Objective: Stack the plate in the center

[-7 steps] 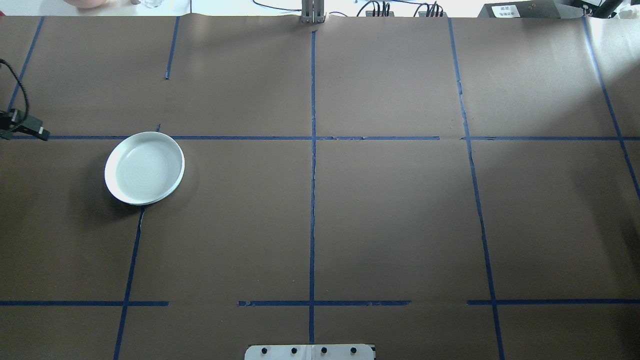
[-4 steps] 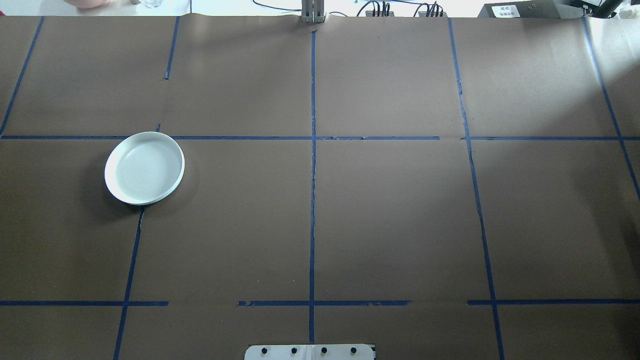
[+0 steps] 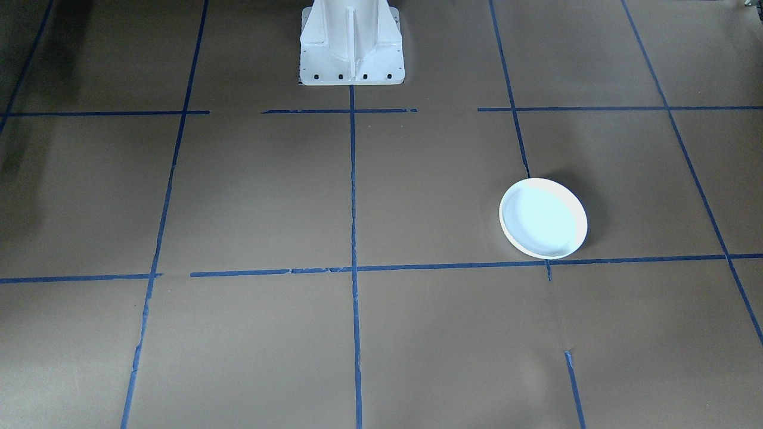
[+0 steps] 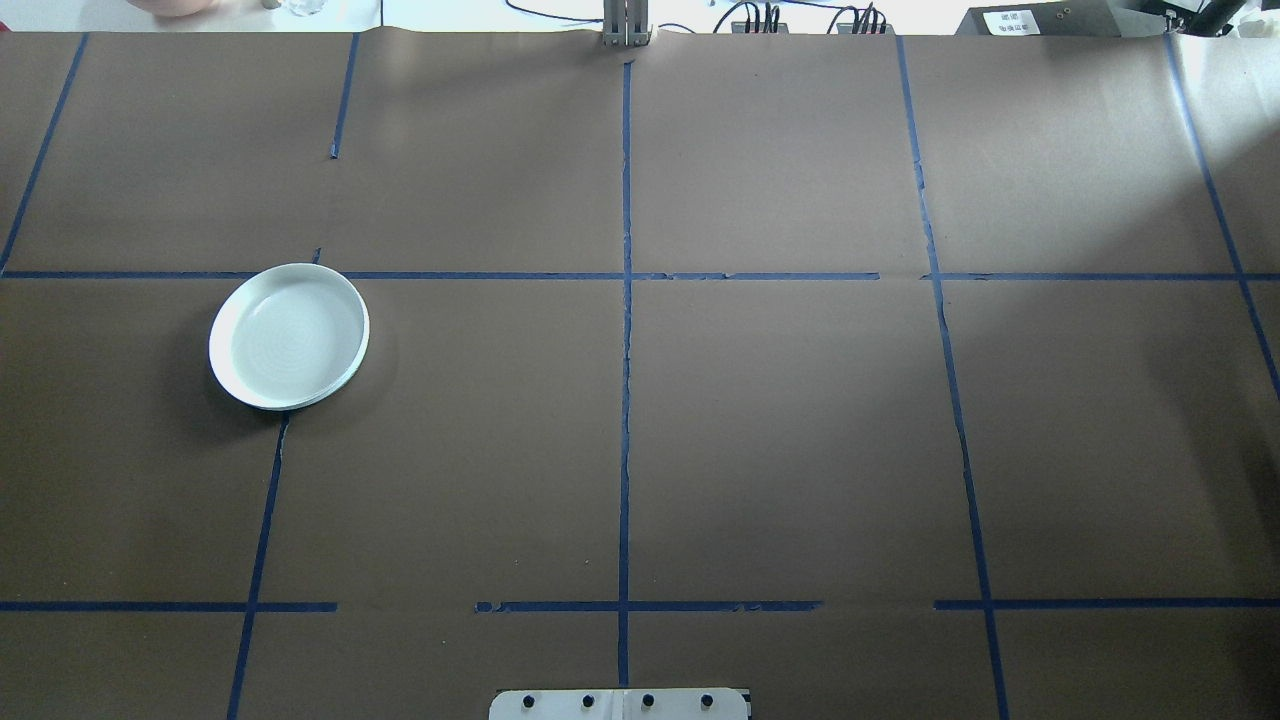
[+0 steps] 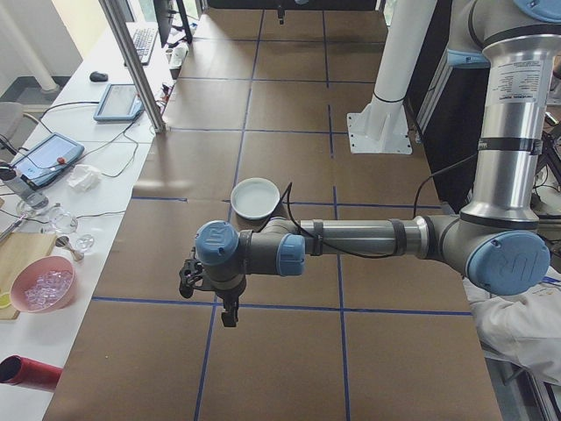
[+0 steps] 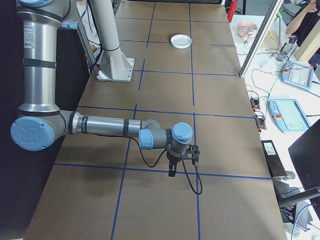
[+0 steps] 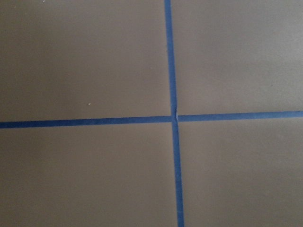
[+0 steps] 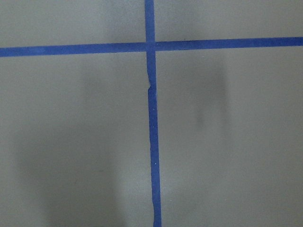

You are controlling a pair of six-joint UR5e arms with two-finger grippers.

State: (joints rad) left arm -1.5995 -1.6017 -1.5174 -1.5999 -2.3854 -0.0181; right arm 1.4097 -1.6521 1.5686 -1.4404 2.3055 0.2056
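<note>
Left gripper: jaw state cannot tell. Right gripper: same. Plate on left half, so approach it with left arm.

Open table, one obstacle

I see only the white plate at nine o'clock from the table centre in the overhead view; the brown paper around it lies bare on every side.
</note>
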